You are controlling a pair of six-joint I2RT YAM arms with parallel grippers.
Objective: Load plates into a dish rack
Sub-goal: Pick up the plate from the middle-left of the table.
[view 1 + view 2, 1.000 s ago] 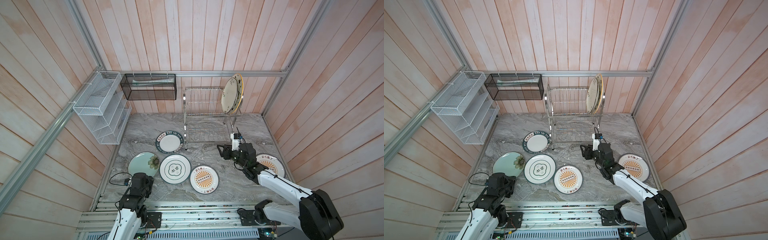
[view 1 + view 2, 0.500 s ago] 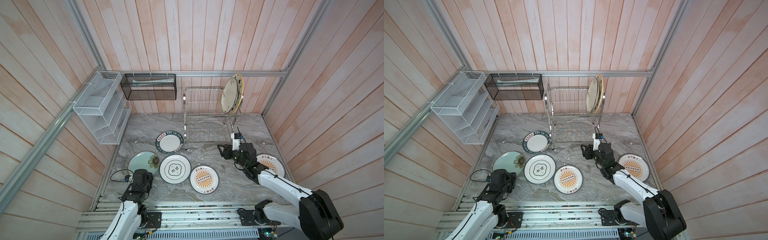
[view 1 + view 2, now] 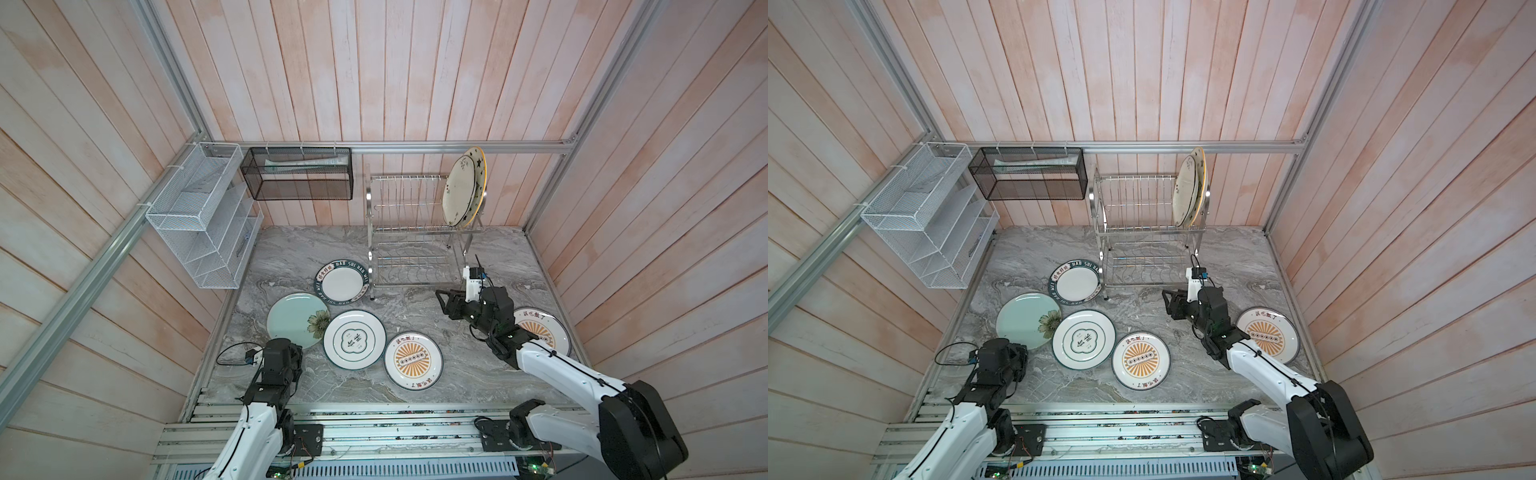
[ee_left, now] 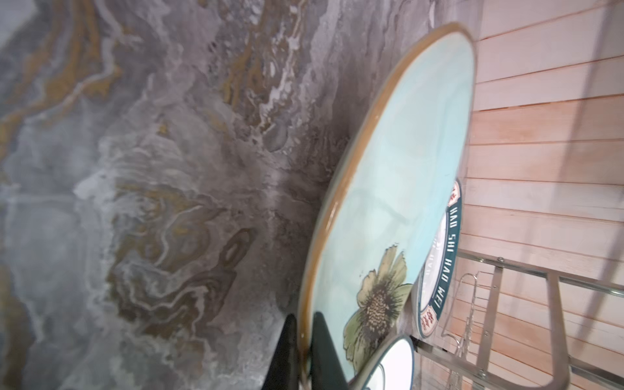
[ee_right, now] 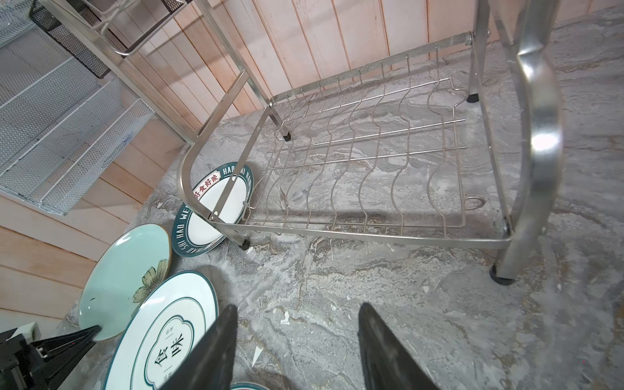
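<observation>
Tabletop of grey veined marble between pink plank walls

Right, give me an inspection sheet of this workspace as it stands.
surface: grey marble table.
job's things: cream plate and starred plate upright in the rack's top tier, lower tier empty; lettered plate, pale green plate, quatrefoil plate, middle sunburst plate and right sunburst plate flat on the table.
clutter: pale flecks on the table.
end effectors: left end effector shut on the pale green plate's rim; right end effector open, empty, facing the rack.
cables: black cable loops beside the left wrist.
surroundings: plank walls; white organizer and black basket hang there.
</observation>
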